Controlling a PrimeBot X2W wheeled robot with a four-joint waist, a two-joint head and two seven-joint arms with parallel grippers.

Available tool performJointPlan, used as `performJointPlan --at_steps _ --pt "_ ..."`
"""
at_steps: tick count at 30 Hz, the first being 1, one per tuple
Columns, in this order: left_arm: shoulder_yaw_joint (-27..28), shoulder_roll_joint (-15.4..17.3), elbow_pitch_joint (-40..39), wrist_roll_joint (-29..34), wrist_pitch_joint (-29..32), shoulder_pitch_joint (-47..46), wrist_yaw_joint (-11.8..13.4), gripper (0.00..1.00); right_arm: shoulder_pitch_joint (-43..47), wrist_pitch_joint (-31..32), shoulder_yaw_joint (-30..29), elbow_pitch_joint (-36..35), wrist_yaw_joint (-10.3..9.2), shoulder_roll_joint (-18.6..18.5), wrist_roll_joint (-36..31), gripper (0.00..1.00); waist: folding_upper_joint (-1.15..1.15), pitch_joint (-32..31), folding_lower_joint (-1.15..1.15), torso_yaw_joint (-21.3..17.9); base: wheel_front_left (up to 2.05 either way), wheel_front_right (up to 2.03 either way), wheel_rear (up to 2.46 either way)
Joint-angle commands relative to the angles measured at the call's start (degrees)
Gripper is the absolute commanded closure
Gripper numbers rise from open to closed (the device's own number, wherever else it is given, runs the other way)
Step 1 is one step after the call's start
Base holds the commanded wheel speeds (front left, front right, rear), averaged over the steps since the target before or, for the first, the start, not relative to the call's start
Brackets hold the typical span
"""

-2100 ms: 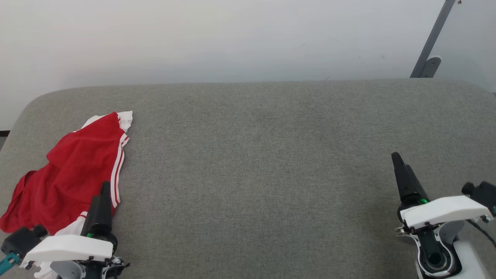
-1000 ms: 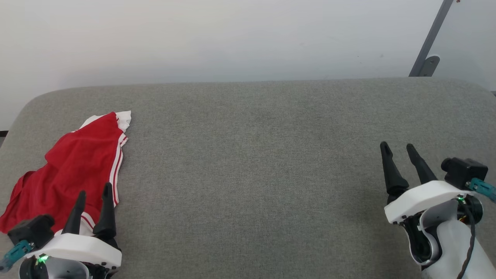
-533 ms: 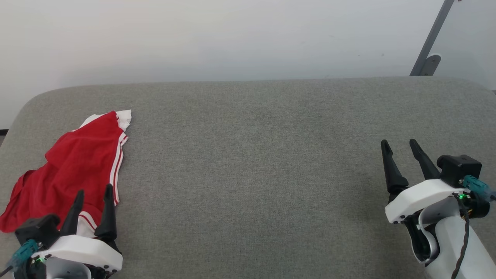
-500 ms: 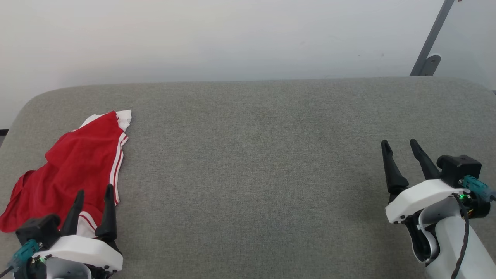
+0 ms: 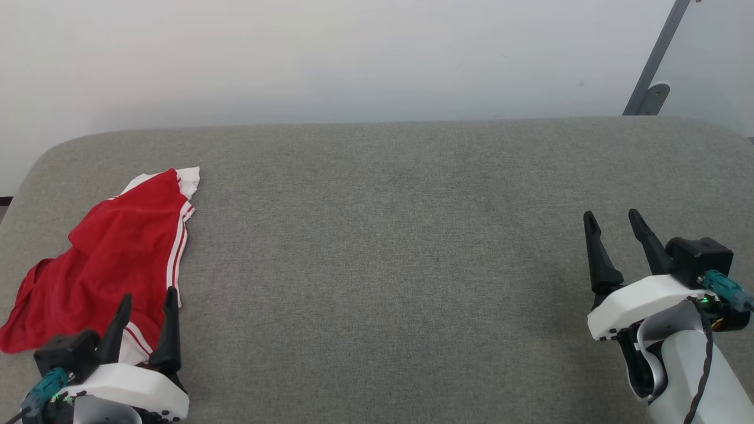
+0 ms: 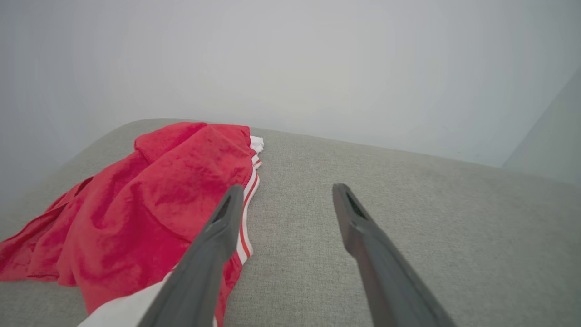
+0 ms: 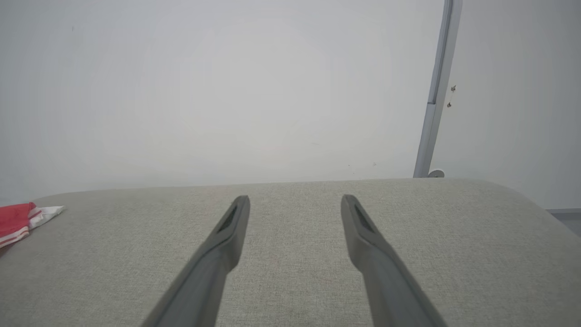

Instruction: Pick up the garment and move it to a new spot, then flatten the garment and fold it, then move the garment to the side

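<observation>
pickup step not yet begun: garment (image 5: 103,259) crumpled at lower left, left gripper (image 5: 147,300) and right gripper (image 5: 612,219) both gaping, empty; next, left must reach in and pinch it.

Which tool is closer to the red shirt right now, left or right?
Left. The left tool is open at the shirt's near striped edge. The right tool, also open, is far off on the opposite side, well apart from it.

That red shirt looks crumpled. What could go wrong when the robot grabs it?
The garment lies bunched near the left edge of the grey pad; a nudge might push it off. The open left gripper may pinch only the striped trim, so it lifts lopsided.
</observation>
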Motion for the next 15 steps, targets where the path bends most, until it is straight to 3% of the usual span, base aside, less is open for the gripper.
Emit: performJointPlan --at_steps 1,9,15 --pt "-0.3 0.8 -0.1 1.0 -0.6 -0.5 0.1 0.0 0.1 -0.8 -0.3 -0.4 0.09 0.1 -1.1 0.0 0.0 0.1 0.0 0.1 0.0 0.0 0.0" --pt "-1.3 1.3 0.2 2.0 -1.6 -1.2 0.1 0.0 0.6 -1.7 -1.2 -0.5 0.06 0.3 -3.6 0.0 0.0 0.1 0.0 1.2 0.0 0.0 0.0" --pt "-1.4 0.5 0.6 3.6 -2.2 -1.5 0.1 0.0 1.1 -2.3 -0.9 -0.3 0.06 0.3 -5.3 0.0 0.0 -0.2 0.0 5.6 0.0 0.0 0.0"
